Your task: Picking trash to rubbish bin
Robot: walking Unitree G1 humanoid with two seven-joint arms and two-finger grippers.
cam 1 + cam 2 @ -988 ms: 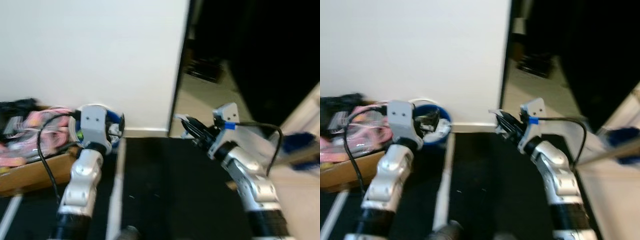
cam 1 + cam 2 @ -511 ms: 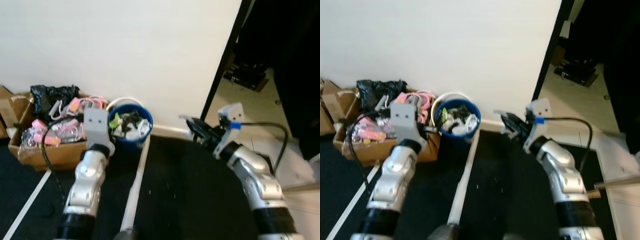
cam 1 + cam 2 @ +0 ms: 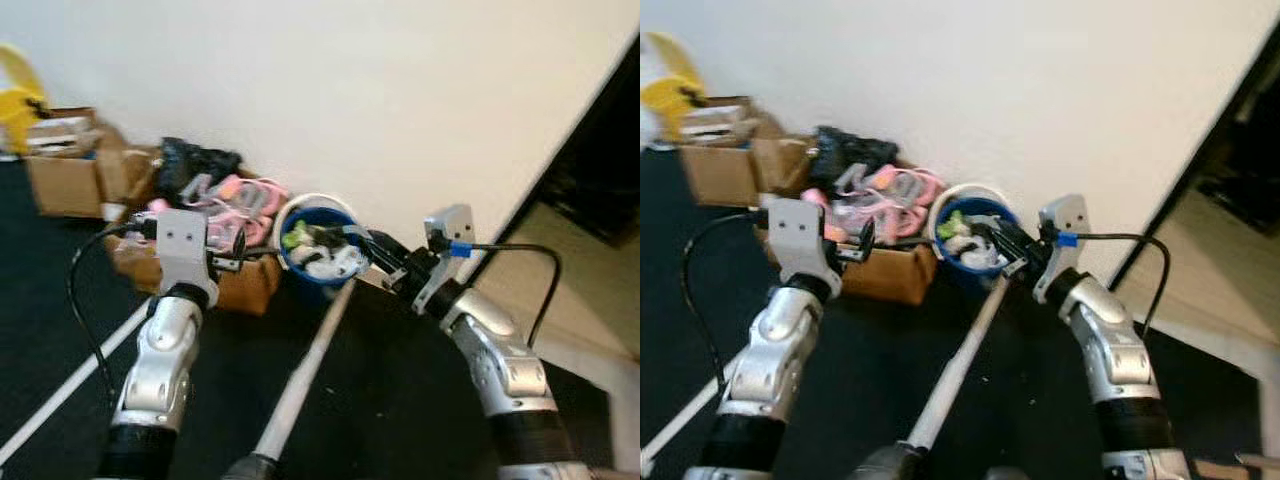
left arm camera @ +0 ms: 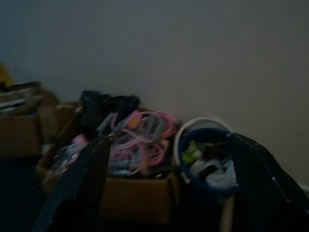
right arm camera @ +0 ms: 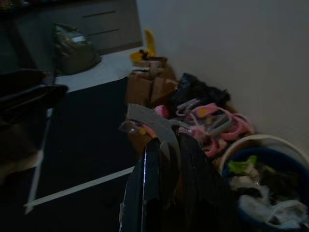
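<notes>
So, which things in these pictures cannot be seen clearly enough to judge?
- What the right gripper pinches: a thin scrap, type unclear in the dark right wrist view.
- Contents of the blue bin: small and blurred in the right eye view.
- Bottom of the cardboard box: the left gripper covers part of it in the left eye view.

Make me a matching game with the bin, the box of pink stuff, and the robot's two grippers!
Things:
1. rubbish bin
2. cardboard box
3. right gripper
4. left gripper

Descriptions:
A. brown, holding pink things
B. blue, already full of trash, against the wall
C. fingers apart, holding nothing
D. pinching a thin scrap of trash beside the bin

Pairs: 1-B, 2-A, 3-D, 4-C
</notes>
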